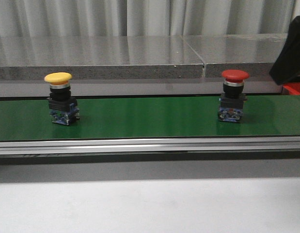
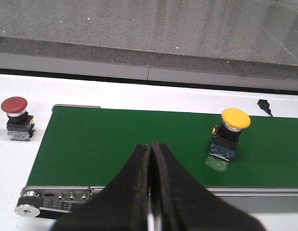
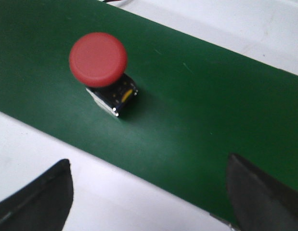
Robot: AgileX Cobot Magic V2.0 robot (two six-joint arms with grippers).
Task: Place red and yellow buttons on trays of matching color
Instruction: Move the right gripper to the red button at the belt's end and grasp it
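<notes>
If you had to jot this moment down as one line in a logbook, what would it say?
yellow button: upright on green belt | red button: upright on belt | left gripper: shut, empty | right gripper: open above red button | trays: red one partly seen at right edge, behind belt

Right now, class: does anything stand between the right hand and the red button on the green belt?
Nothing visible does. The right hand is open, with only bare green belt between its fingers and the red button, which stands upright on the belt.
</notes>
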